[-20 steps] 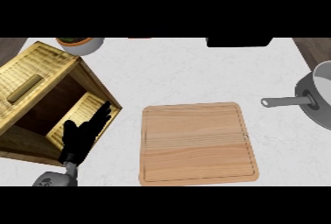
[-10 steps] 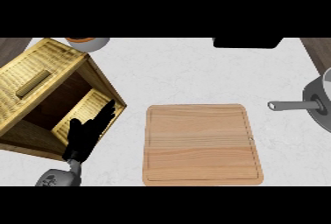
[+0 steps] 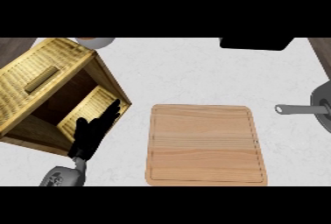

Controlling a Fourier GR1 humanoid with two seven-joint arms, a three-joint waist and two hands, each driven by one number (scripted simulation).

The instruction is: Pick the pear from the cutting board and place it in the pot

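Left robot hand (image 3: 93,133), fingers straight, rests by the wooden box, left of the bare cutting board (image 3: 205,145); pot (image 3: 317,109) at right.

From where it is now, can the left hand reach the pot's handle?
Probably not. The left hand rests by the wooden box, while the pot's handle sticks out at the far right edge, with the whole cutting board between them.

Pot (image 3: 321,109) — mostly beyond the right edge — only handle and rim.
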